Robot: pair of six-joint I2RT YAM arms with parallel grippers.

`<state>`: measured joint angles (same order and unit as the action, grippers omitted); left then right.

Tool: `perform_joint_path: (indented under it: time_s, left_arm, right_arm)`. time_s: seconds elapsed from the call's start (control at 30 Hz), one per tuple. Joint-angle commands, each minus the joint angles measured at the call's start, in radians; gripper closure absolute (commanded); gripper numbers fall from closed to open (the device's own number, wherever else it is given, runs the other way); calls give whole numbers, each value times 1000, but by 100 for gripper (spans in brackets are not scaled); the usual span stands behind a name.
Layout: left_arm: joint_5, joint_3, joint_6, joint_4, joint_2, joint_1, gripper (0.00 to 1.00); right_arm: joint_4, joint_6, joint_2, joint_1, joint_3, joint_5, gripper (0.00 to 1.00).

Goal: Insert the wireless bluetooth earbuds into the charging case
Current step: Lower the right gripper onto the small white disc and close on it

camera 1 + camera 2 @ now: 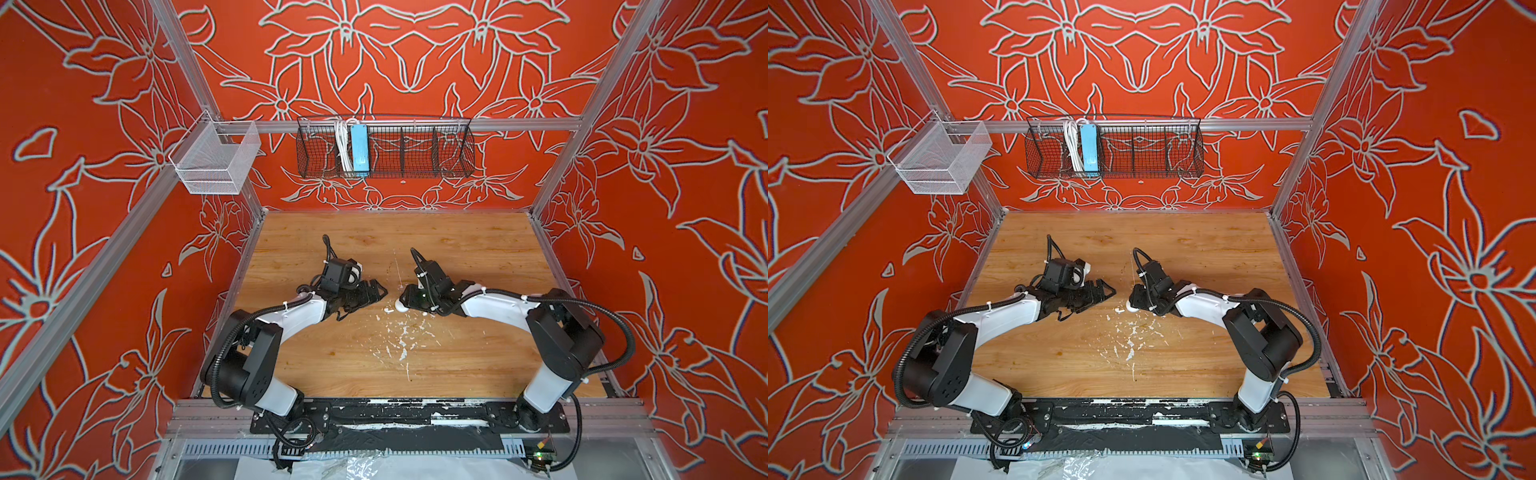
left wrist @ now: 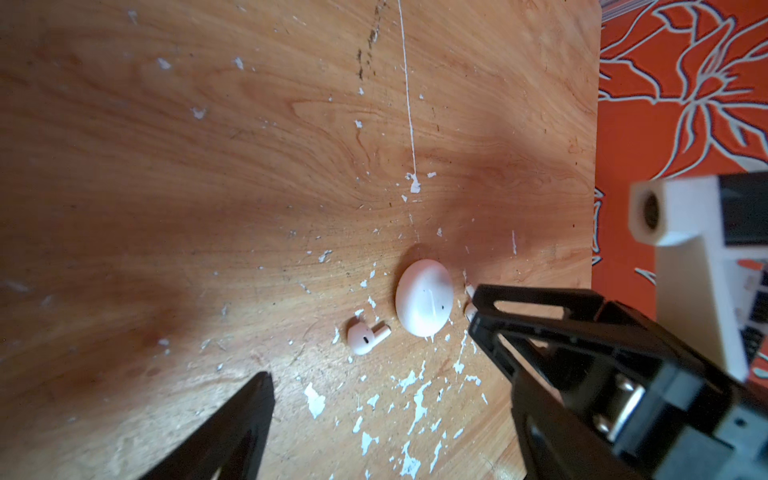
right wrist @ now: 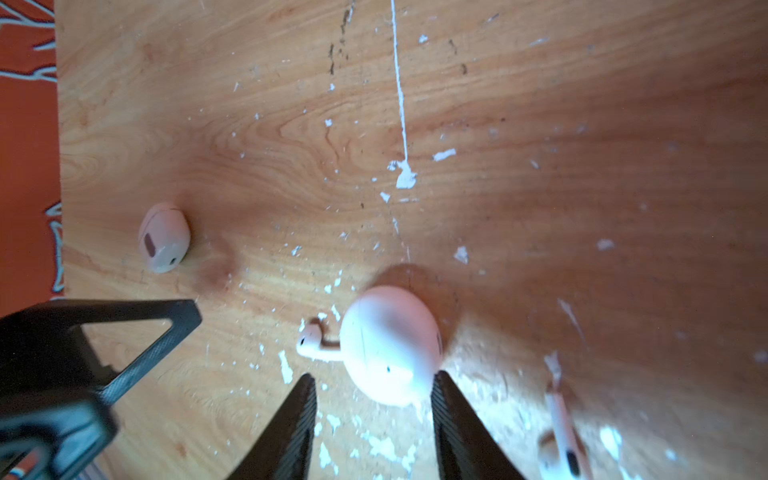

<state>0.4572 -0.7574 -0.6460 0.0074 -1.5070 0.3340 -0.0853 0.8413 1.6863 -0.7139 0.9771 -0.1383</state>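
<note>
A closed white oval charging case (image 1: pixel 400 306) (image 2: pixel 424 297) (image 3: pixel 390 345) lies mid-table. One white earbud (image 2: pixel 365 336) (image 3: pixel 316 343) (image 1: pixel 388 310) lies just left of it. A second earbud (image 3: pixel 561 436), blurred, lies to its right, mostly hidden behind a right-gripper finger (image 2: pixel 484 332) in the left wrist view. My right gripper (image 3: pixel 374 376) (image 1: pixel 404 301) is open, and the case's near end shows between its fingertips; I cannot tell whether they touch it. My left gripper (image 2: pixel 386 399) (image 1: pixel 362 305) is wide open over the bare table left of the earbud and holds nothing.
A small pinkish-white part of my left wrist mount shows further left and back. White paint flecks (image 1: pixel 403 336) cover the wood in front of the grippers. A black wire basket (image 1: pixel 453 149) with a blue power strip and a white mesh basket (image 1: pixel 212 162) hang on the rear frame.
</note>
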Motion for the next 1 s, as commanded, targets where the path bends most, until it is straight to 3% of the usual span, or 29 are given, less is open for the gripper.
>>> perform_joint_path:
  time_s: [0.0,0.23,0.37,0.7,0.83,0.97]
  left_arm:
    - [-5,-10,12,-12,38,6,11]
    - [-44,2,30,-25,86,7,11]
    - [-34,16,21,-1,93,9,11]
    - [-35,44,-11,46,109,45,12]
    - [-53,47,-11,44,114,50,12]
    - [-94,58,-19,30,138,50,11]
  right_arm:
    - [-2,47,-68,-24,-23,55,55]
    - [-20,53,-234,-64,-82,132,56]
    - [-36,10,-249,-63,-68,169,56]
    - [-164,-143,62,-55,233,185,58]
    - [-268,-204,226,-46,405,134,59]
    - [-298,-215,301,-45,470,79,67]
